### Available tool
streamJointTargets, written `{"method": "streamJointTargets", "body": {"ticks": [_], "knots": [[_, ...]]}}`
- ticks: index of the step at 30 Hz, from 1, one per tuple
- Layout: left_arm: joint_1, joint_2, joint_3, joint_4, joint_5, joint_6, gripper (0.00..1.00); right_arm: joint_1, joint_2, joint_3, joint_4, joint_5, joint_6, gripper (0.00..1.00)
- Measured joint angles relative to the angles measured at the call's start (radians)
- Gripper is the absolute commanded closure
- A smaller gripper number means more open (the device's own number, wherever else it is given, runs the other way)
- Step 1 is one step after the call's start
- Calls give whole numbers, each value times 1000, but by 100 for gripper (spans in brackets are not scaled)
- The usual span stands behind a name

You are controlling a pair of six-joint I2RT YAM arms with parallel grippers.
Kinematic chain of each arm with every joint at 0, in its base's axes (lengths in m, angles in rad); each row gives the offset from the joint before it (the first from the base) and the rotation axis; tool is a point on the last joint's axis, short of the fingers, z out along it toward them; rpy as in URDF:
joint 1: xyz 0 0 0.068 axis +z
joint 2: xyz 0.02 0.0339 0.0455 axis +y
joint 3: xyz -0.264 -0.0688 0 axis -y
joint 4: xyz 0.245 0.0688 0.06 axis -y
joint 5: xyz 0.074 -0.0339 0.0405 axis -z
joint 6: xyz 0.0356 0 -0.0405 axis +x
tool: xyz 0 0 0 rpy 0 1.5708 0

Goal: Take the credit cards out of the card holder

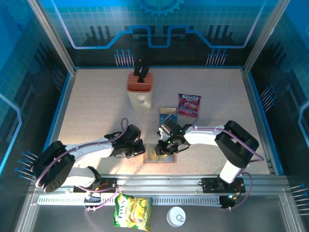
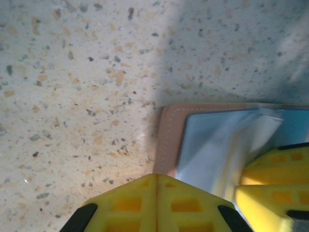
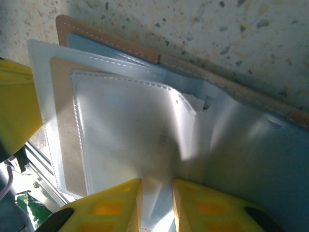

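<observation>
Brown card holder [image 1: 157, 157] lies open at lower centre, right gripper [image 3: 157, 205] part open over its pale inner sleeve, left gripper [image 2: 157, 200] clenched beside it.

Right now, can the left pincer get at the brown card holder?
Probably yes: the left pincer, shut, sits right at the brown edge of the card holder on the table, with nothing between them.

L arm [image 1: 91, 147] reached in from lower left of top view, stretched low, wrist near centre. L gripper [image 2: 157, 181] pointed down, fingers pressed together. R arm [image 1: 207, 135] folded in from lower right, elbow raised. R gripper [image 3: 157, 186] nearly closed, at card holder [image 3: 106, 41] flap.
</observation>
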Motion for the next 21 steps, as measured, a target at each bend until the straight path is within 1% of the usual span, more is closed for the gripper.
{"method": "streamJointTargets", "body": {"ticks": [4, 10, 16, 21], "knots": [[0, -51, 12, 2, 6, -17, 91, -10, -11, -39, 62, -27, 13, 76], [-2, -59, 14, 16, 32, -45, 85, -25, -24, -78, 122, -56, 27, 76], [-20, -10, 14, 69, 51, -74, 82, -42, -26, -107, 175, -93, 43, 76], [-39, 44, 14, 124, 58, -99, 80, -58, -33, -148, 254, -130, 70, 77]]}}
